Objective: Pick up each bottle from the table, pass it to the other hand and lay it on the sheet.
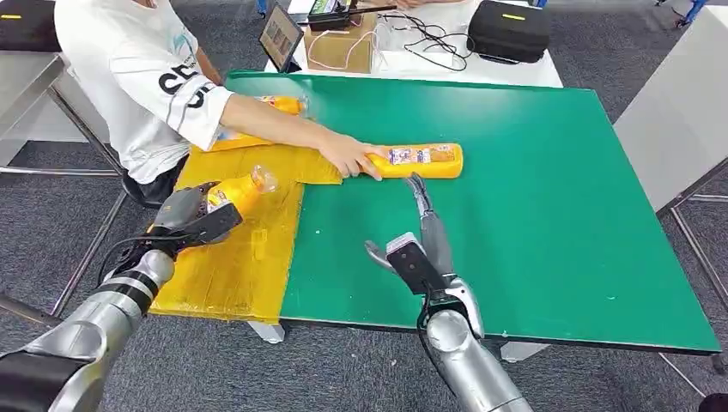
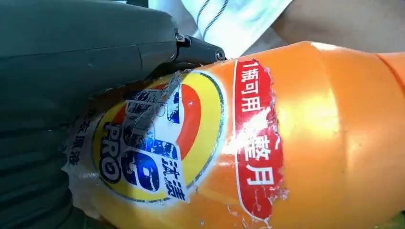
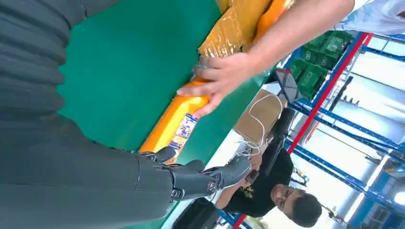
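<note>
The left hand (image 1: 196, 216) holds an orange bottle (image 1: 236, 192) above the yellow sheet (image 1: 232, 266), which lies on the left part of the green table (image 1: 549, 215). The fingers are closed around the bottle's body, and its clear cap end points up and away from the robot. In the left wrist view the label of this bottle (image 2: 248, 143) is torn at the edges, and the hand (image 2: 71, 95) presses against it.

The right hand (image 1: 418, 245) is over the green table with fingers stretched out and apart, holding nothing. Just beyond its fingertips a second bottle (image 1: 419, 160) lies on its side on the table. A person's hand (image 1: 348, 156) rests on the neck end of this bottle. A third bottle (image 1: 283, 105) lies behind the person's arm, near the far end of the sheet.
</note>
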You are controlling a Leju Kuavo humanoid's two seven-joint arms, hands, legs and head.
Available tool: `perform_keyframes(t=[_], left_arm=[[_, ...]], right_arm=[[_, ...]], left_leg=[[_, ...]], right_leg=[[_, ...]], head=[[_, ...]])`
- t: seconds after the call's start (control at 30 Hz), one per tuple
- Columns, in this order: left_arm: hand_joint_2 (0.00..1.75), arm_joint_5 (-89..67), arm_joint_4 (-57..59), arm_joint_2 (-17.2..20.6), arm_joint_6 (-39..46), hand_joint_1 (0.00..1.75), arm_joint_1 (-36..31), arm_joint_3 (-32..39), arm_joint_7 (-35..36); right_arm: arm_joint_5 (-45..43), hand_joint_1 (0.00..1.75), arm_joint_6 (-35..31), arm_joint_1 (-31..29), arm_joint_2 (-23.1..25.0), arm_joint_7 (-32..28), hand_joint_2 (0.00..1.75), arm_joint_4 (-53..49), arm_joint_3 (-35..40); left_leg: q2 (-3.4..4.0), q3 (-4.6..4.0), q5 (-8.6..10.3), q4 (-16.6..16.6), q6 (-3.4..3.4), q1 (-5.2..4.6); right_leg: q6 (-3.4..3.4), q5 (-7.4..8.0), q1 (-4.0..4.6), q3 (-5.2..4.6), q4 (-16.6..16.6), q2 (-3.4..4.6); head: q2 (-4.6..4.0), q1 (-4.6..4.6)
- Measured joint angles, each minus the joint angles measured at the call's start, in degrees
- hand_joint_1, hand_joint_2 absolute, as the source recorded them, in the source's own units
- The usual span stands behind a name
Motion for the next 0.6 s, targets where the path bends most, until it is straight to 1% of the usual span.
perform_keyframes(t=[0.37,0.47,0.6], left_arm=[[1.75,-0.26,1.07,0.41,0.04,1.75,-0.56,-0.94,0.07],[1.75,-5.45,1.44,0.9,-1.45,1.75,-0.76,-2.3,0.72],[1.75,-14.61,3.1,2.58,-3.59,1.75,-1.21,-6.59,1.6]], right_arm=[[0.0,0.0,0.02,0.11,-0.35,0.0,1.75,-0.51,0.0],[-0.18,0.0,0.53,0.09,-0.37,-0.09,1.75,-0.51,0.0],[-1.03,0.0,2.21,-0.15,-0.46,-0.77,1.75,-0.31,-0.13]], left_leg=[[0.0,0.0,0.0,0.0,0.0,0.0],[0.0,0.0,0.0,-0.01,0.0,0.0],[0.01,0.0,0.0,-0.01,0.0,0.0]], right_leg=[[0.0,0.0,0.0,0.0,0.0,0.0],[0.0,0.0,0.0,0.0,0.0,0.0],[0.0,0.0,0.01,-0.01,0.0,0.01]], head=[[0.0,-0.02],[0.02,0.0],[0.0,-0.02]])
